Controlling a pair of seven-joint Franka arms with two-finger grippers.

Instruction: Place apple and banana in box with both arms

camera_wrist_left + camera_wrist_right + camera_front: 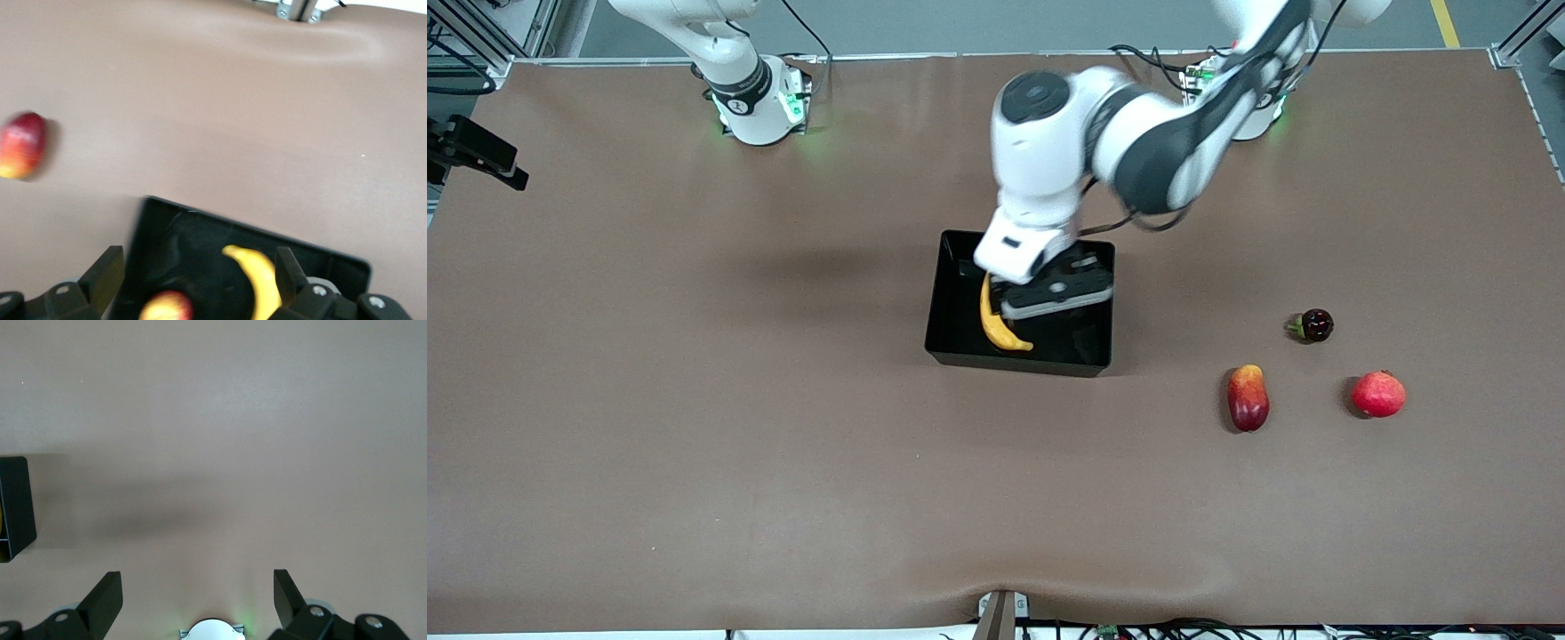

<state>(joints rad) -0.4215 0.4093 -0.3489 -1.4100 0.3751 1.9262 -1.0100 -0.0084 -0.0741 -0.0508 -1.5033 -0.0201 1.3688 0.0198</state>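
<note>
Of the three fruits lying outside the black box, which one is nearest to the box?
The elongated red-and-yellow fruit. It lies closest to the box; the small dark fruit and the round pinkish-red fruit both sit more toward the left arm's end of the table.

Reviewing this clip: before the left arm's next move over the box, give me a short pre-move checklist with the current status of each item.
1. Banana lies in the box: ok.
2. Apple lies in the box, beside the banana: ok.
3. Left gripper is open and holds nothing, over the box: ok.
4. Right gripper is open, waiting over bare table: ok.
5. Elongated red-and-yellow fruit sits outside the box, toward the left arm's end: ok.
6. Apple at rest: cannot tell.
</note>
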